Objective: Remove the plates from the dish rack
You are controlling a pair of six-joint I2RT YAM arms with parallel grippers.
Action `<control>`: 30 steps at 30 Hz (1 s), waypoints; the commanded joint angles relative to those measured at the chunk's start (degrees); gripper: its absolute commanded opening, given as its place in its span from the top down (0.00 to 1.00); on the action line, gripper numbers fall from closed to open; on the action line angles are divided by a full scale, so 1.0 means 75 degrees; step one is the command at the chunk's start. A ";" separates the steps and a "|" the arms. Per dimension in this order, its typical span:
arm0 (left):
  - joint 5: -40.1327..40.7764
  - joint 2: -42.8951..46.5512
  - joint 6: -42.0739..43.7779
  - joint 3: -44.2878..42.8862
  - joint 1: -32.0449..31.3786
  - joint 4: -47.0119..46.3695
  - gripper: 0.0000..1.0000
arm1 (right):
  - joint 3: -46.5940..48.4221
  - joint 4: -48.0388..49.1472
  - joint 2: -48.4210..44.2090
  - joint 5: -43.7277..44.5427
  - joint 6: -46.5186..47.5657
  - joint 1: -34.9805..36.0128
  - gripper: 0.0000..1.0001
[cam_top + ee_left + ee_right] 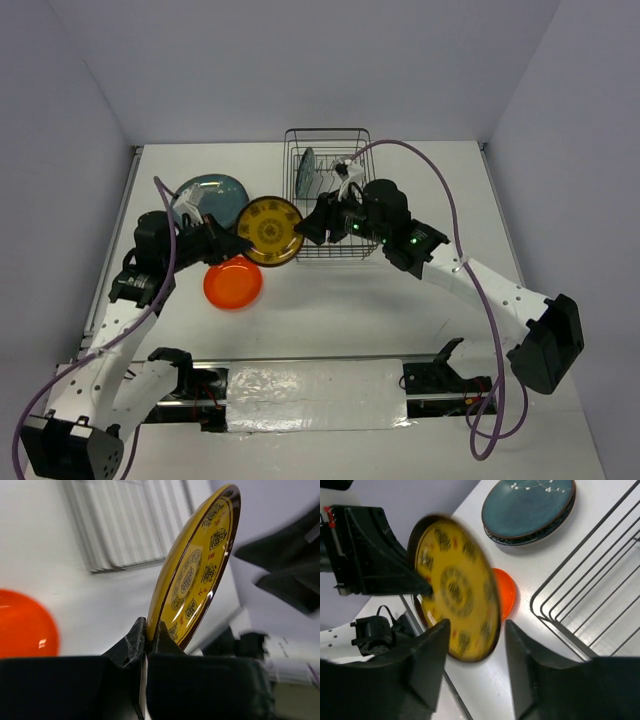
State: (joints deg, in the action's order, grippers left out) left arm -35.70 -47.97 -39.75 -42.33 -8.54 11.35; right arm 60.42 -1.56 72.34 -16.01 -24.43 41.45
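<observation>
Yellow plate (200,570) edge clamped in left gripper (148,636). Right gripper (477,630) stands open at the plate's 3 o'clock.

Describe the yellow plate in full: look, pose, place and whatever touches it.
The yellow plate is round and glossy, seemingly glazed, with a dark brown rim, a central medallion and a ring of smaller dark and red motifs. It is held tilted in the air, between the dish rack and the orange plate. The left gripper pinches its rim. The right gripper straddles the opposite edge, jaws apart.
</observation>
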 commanded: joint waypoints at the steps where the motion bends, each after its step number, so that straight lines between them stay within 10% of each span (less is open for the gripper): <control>1: 0.2809 0.0371 -0.0558 -0.0239 0.0095 0.1060 1.00 | -0.0088 0.0209 -0.0211 0.0270 -0.0120 0.0121 0.40; 6: 0.4654 0.0769 -0.1344 0.0404 0.0364 0.2610 1.00 | -0.0122 -0.1079 -0.0843 0.1970 0.0361 0.0110 0.29; 19: 0.3860 0.1123 -0.1392 0.1822 0.1079 0.2389 0.84 | -0.0756 -0.1737 -0.1992 0.2463 0.0843 0.0110 0.28; 22: 0.3636 0.1040 -0.1322 0.1882 0.1103 0.2341 0.71 | -0.0732 -0.1749 -0.1911 0.2416 0.0843 0.0098 0.28; 26: 0.3718 0.1390 -0.1368 0.1858 0.1103 0.2564 0.18 | -0.0697 -0.1702 -0.1817 0.2416 0.0854 0.0110 0.28; 30: 0.4056 0.1975 -0.1404 0.1473 0.1103 0.3137 0.00 | -0.0499 -0.1667 -0.1536 0.2521 0.0854 0.0121 0.27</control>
State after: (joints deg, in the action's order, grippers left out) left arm -6.52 -35.86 -49.87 -28.03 -0.54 33.39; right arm 54.85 -15.22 59.61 1.45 -18.87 42.02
